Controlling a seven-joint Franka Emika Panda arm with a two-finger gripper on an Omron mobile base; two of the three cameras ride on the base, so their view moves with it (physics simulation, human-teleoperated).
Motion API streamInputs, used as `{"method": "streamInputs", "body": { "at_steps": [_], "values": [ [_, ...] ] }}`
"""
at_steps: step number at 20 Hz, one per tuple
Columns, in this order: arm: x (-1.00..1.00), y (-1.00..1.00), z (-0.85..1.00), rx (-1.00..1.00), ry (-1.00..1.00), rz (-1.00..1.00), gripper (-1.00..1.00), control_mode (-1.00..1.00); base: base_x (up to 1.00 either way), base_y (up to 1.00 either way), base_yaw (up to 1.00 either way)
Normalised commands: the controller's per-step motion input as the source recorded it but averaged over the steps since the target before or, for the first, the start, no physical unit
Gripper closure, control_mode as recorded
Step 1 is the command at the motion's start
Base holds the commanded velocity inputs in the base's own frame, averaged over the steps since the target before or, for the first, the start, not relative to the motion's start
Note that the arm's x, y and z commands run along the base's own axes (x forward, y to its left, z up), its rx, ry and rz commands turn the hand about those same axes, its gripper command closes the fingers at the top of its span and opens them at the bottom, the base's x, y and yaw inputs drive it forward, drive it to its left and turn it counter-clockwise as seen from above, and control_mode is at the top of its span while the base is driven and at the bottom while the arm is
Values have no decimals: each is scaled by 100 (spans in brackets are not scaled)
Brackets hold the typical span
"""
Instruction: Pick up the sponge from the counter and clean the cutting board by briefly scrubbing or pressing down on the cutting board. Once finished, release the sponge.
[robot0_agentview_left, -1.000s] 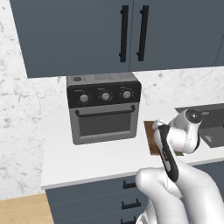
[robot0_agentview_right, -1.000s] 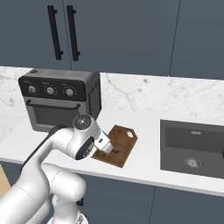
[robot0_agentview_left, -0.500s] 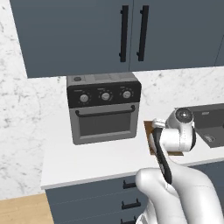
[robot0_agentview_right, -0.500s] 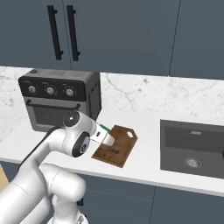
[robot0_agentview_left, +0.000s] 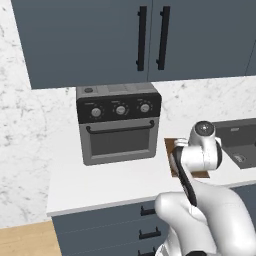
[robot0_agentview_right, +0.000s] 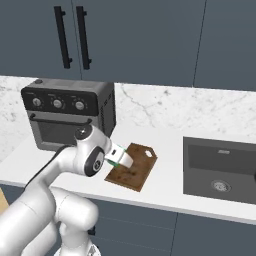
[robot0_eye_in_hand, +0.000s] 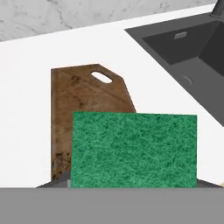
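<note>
One green sponge (robot0_eye_in_hand: 133, 150) sits clamped in the pincer (robot0_agentview_right: 121, 158), which holds it in the air over the near left part of the brown cutting board (robot0_agentview_right: 132, 166). This board lies flat on the white bench (robot0_agentview_right: 165, 182), between the toaster oven (robot0_agentview_right: 67, 118) and the dark sink (robot0_agentview_right: 220, 169).

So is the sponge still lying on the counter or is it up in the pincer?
Up in the pincer. The sponge sits at the arm's tip, above the cutting board, off the counter.
</note>
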Motion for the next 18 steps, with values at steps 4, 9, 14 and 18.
{"method": "streamInputs", "body": {
  "at_steps": [4, 9, 14, 18],
  "values": [
    [0, 0, -34, 0, 1, 0, 100, -100, 0, 0, 0],
    [0, 0, -97, -1, -6, 0, 100, -100, 0, 0, 0],
    [0, 0, -100, 0, -12, 0, 100, -100, 0, 0, 0],
    [0, 0, -100, 0, -8, 0, 100, -100, 0, 0, 0]
  ]
}}
